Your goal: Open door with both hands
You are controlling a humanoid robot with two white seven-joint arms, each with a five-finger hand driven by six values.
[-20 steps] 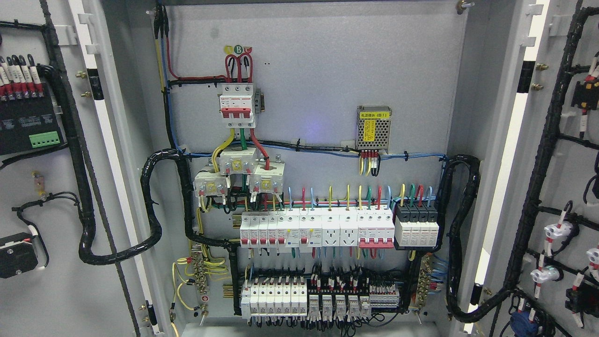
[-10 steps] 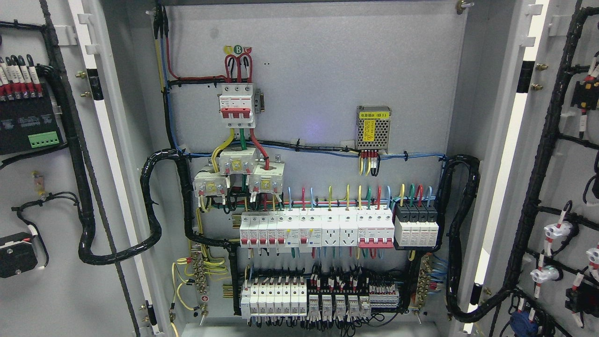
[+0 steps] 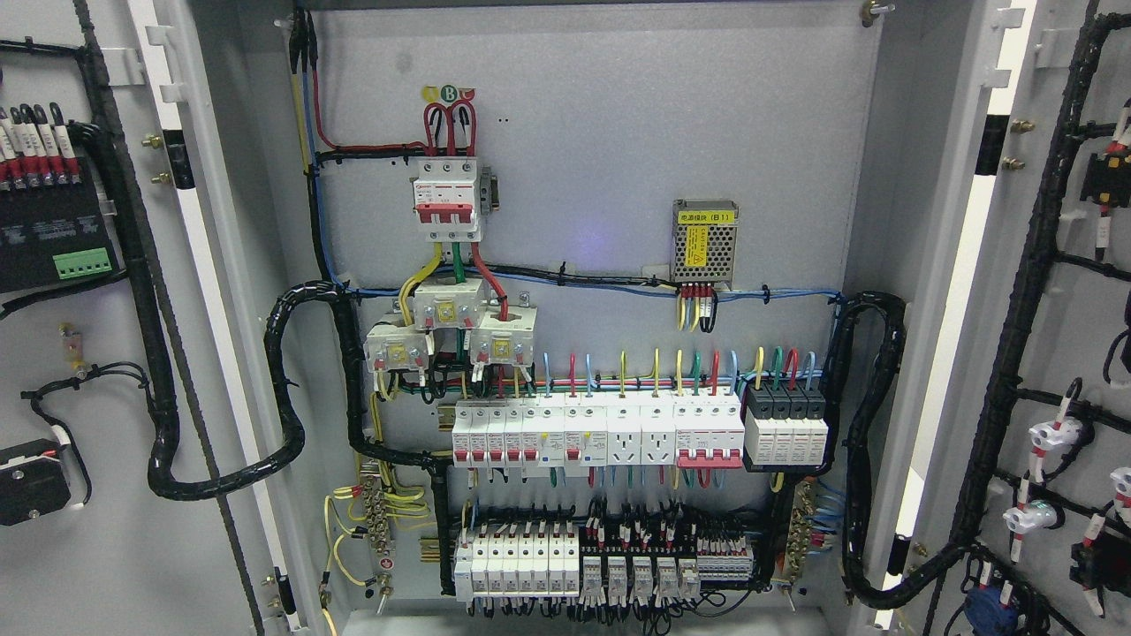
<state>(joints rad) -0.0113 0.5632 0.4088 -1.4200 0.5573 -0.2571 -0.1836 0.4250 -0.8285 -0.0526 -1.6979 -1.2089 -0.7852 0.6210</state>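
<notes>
Cabinet (image 3: 601,159) open; left door (image 3: 106,565) swung out at 9 o'clock, right door (image 3: 1060,309) at 3 o'clock. Inside: red-toggled breaker (image 3: 449,199) at 11 o'clock, breaker row (image 3: 596,433) below centre, relay row (image 3: 574,565) at 6 o'clock. Robot hands out of sight; state cannot be told.

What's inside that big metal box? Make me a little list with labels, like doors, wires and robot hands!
left door: swung open, wiring on its inner face
right door: swung open, black cable harness on it
back panel: grey, holding the parts
top breaker: white with red levers
power supply: small mesh box with yellow label
breaker row: middle, coloured wires above
robot hands: none in view
</notes>
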